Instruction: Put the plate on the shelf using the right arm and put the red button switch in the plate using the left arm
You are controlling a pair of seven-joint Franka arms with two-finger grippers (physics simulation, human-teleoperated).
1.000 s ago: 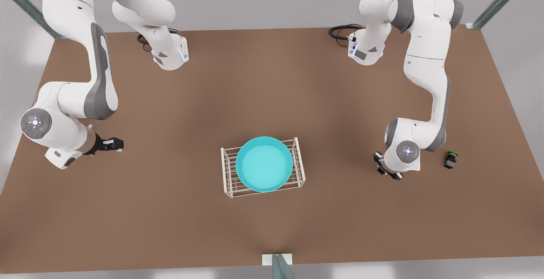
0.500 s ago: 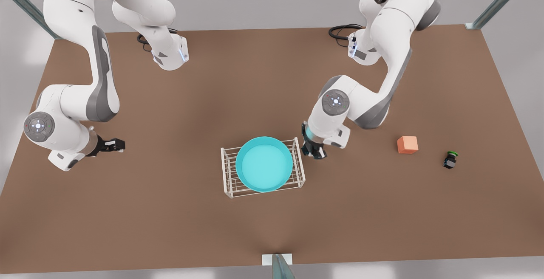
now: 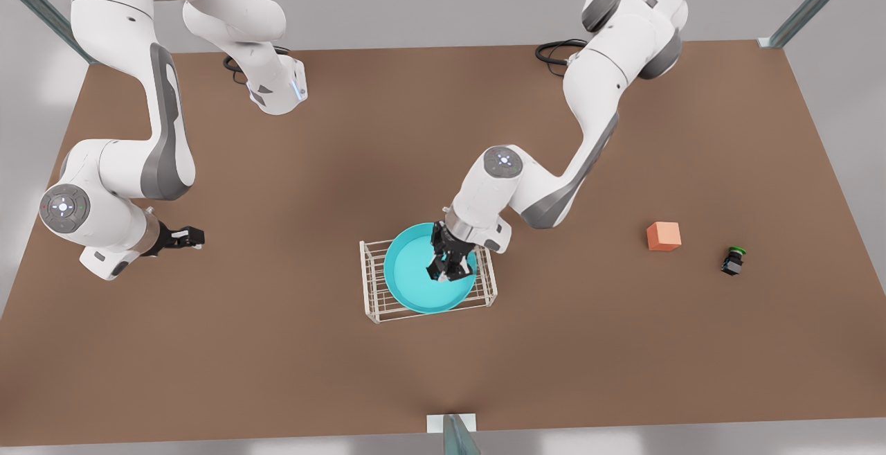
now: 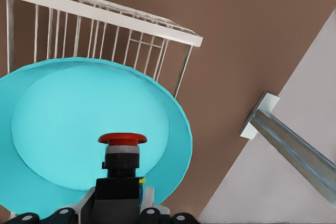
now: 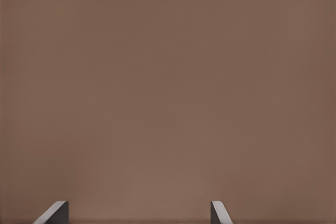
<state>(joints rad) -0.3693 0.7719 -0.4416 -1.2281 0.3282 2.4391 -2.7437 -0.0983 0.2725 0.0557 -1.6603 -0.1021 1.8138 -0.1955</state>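
Observation:
The turquoise plate [image 3: 414, 282] lies on the white wire shelf [image 3: 365, 276] in the middle of the table. My left gripper [image 3: 447, 268], on the arm at the front view's right, hangs over the plate's right part. It is shut on the black body of the red button switch [image 4: 122, 153], whose red cap points out over the plate [image 4: 63, 129]; the shelf's bars [image 4: 105, 30] lie beyond. My right gripper [image 3: 190, 236] waits at the front view's left, low over bare table. Its fingers [image 5: 56, 212] stand open and hold nothing.
An orange cube [image 3: 664, 236] and a black switch with a green cap [image 3: 734, 260] sit on the table at the front view's right. A metal post [image 3: 453, 431] stands at the table's near edge. Brown table surrounds the shelf.
The left arm swung from beside the green-capped switch across to above the plate, carrying the red button switch; the orange cube came into sight. The right arm barely moved.

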